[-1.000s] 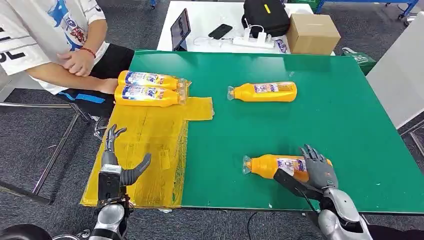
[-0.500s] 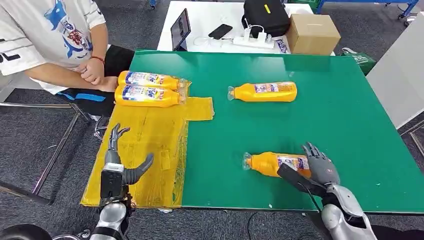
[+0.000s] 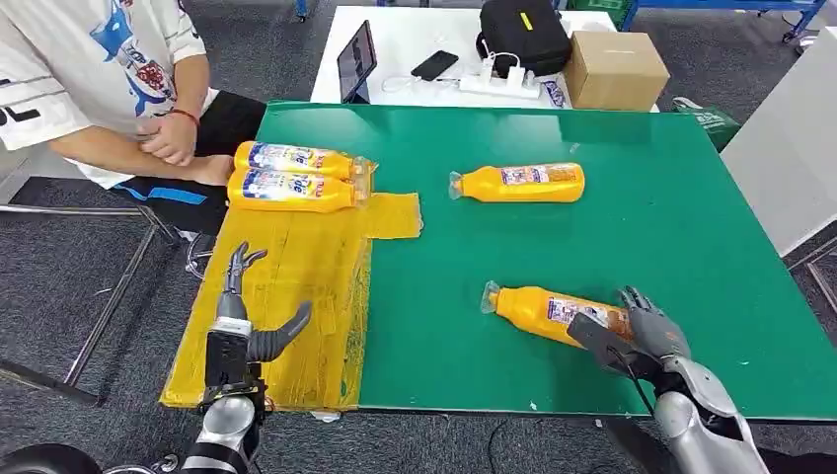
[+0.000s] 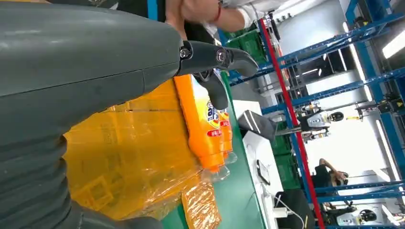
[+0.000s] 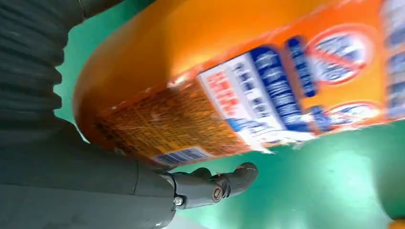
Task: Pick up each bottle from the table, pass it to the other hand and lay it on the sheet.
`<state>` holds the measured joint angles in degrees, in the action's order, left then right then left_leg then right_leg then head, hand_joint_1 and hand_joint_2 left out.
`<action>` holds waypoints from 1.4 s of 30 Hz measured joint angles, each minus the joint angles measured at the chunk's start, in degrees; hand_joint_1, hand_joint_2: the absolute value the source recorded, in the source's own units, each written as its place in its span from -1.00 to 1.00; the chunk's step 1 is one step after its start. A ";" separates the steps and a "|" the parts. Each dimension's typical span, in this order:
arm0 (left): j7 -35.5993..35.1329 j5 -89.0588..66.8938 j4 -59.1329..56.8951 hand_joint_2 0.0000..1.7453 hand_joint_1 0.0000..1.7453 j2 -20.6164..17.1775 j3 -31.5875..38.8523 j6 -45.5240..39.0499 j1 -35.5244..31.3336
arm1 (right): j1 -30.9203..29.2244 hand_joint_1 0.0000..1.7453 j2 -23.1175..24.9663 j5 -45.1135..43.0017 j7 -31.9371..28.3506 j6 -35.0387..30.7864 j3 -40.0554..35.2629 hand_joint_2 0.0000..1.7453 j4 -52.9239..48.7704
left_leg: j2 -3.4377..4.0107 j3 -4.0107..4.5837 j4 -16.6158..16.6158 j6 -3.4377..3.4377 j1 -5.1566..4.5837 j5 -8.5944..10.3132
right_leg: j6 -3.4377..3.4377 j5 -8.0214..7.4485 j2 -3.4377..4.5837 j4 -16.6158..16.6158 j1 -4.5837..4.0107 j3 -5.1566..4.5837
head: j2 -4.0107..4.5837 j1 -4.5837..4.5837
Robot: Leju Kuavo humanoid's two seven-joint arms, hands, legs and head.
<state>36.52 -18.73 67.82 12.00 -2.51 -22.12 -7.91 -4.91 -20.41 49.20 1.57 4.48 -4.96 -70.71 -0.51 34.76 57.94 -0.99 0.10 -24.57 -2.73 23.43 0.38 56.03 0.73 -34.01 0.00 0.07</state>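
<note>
Bottle (image 3: 553, 313) lies on green counter (image 3: 691, 217), base end within open right robot hand (image 3: 646, 336), fingers not yet closed around it; looks rigid, smooth, slippery plastic, likely full and heavy, best gripped mid-label. Left robot hand (image 3: 242, 326) spread, holding nothing, over yellow sheet (image 3: 296, 267)

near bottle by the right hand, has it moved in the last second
Yes. The near bottle, between the right hand's open fingers, has swung: its capped end sits farther from the table's near edge and it lies slanted.
</note>
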 measured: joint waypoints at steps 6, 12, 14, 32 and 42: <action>0.00 0.44 -0.74 1.00 -1.00 0.00 -0.20 0.00 -0.46 | -0.22 1.00 0.24 -0.76 -0.72 -1.36 -0.02 1.00 1.03 | 0.06 -0.24 0.00 0.01 0.00 -0.04 | -0.01 -0.02 0.05 -0.02 0.00 0.20 | 0.00 0.02; -0.11 0.44 -1.11 1.00 -1.00 0.00 -0.50 -0.09 -0.46 | -0.15 1.00 1.28 -0.42 -1.31 -4.45 0.02 1.00 1.29 | 0.07 -0.26 0.00 0.01 0.00 -0.03 | -0.01 -0.06 0.12 -0.01 0.00 0.19 | 0.00 0.02; -0.09 0.59 -1.42 1.00 -1.00 0.00 -0.90 -0.20 -0.45 | 0.30 1.00 2.58 -0.46 -3.11 -7.79 0.15 1.00 1.38 | 0.19 -0.25 0.00 0.02 0.00 -0.02 | -0.03 -0.08 0.18 0.00 -0.01 0.18 | 0.00 0.02; -3.93 8.76 -1.53 1.00 -1.00 1.49 -2.25 6.97 0.17 | 5.86 1.00 18.31 -6.93 -29.63 -42.75 4.94 1.00 -12.02 | 0.05 0.31 0.00 0.04 0.03 -0.01 | -0.05 -0.02 0.18 0.06 -0.02 -0.30 | 0.00 0.04; -12.24 23.80 -1.59 1.00 -1.00 1.81 -6.32 25.07 0.24 | 8.22 1.00 29.31 -9.99 -41.29 -44.11 9.18 1.00 -21.84 | 0.06 0.32 -0.01 0.05 0.02 -0.01 | -0.04 -0.01 0.18 0.06 -0.01 -0.30 | 0.00 0.02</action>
<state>24.28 5.07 66.23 13.81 -8.83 2.95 -7.66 3.30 8.90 39.21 -39.71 -39.63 4.22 -92.54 -0.45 35.08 57.93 -0.94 0.12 -24.58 -2.77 23.42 0.56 56.09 0.72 -34.30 0.00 0.09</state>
